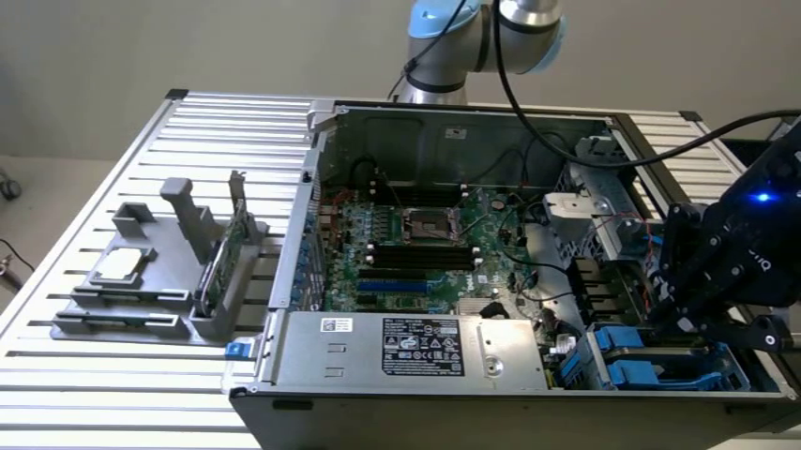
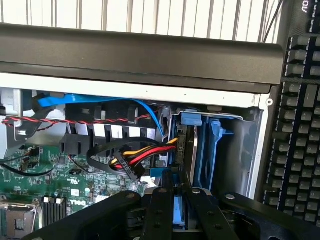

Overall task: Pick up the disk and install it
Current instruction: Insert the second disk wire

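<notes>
Disk with blue rails pinched by end effector; no label readable.

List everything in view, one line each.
table: 1, silver, under everything
case: 1, black, open, on table
motherboard: 1, green, in case
power supply: 1, silver, case's near side
holder: 1, grey, table, exterior view's left
chip: 1, silver, on holder
card: 1, green, upright in holder
keyboard: 1, black, beside case
disk: 1, blue-railed, in case's bay
arm: 1, silver-blue, behind case
gripper: 1, black, shut on disk
</notes>
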Robot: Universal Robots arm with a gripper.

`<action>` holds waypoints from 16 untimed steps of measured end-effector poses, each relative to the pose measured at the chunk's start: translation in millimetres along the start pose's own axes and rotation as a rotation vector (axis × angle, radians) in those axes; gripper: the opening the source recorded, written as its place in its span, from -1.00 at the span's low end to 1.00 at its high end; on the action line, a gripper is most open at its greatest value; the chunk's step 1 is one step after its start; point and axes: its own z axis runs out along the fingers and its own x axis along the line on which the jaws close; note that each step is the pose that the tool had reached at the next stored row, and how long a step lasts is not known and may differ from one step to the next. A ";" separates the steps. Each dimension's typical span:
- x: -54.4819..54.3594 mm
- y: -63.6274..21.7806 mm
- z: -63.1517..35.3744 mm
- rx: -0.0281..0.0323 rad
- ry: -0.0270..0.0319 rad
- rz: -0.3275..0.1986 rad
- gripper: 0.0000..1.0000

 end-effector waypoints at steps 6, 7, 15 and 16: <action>-3.8 -0.2 1.2 -0.0005 0.0076 0.000 -0.67; -4.5 -0.2 1.6 -0.0006 0.0095 -0.001 -0.67; -6.7 -0.3 2.6 -0.0009 0.0138 -0.001 -0.67; -6.9 -0.3 2.7 -0.0008 0.0139 -0.001 -0.67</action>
